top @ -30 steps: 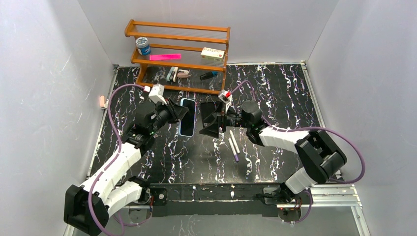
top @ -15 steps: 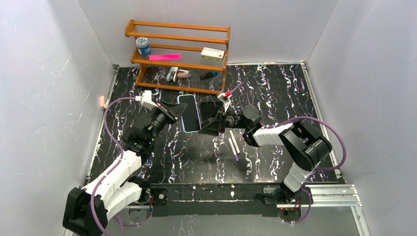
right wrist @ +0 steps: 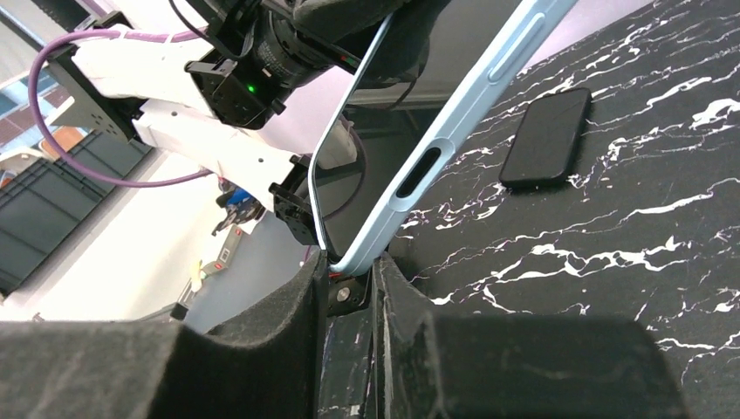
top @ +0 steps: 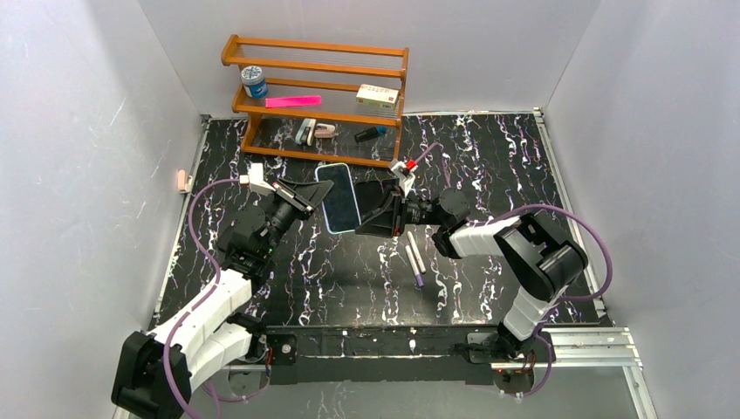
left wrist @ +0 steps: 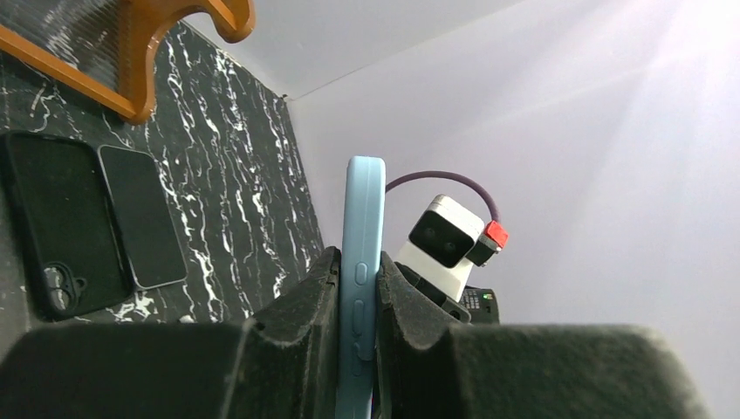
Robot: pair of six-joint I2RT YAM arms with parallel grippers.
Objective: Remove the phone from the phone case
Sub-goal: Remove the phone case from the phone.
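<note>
A light blue phone case point(left wrist: 365, 227) with the phone point(right wrist: 362, 175) in it is held up off the table, tilted, between the two arms point(top: 339, 197). My left gripper point(left wrist: 358, 305) is shut on the case's long edge, over its side buttons. My right gripper point(right wrist: 349, 271) is shut on the lower corner of the case, the corner pinched between its fingertips. The phone's dark screen faces up and towards the left arm in the right wrist view.
A second black phone point(left wrist: 140, 214) and a black case point(left wrist: 52, 227) lie flat on the marble table behind the arms. Two white pens point(top: 414, 256) lie by the right arm. A wooden shelf point(top: 314, 112) with small items stands at the back.
The left gripper lifted the cased phone off the table and tilted it towards the right arm. The right gripper went from open to closed on its corner.
</note>
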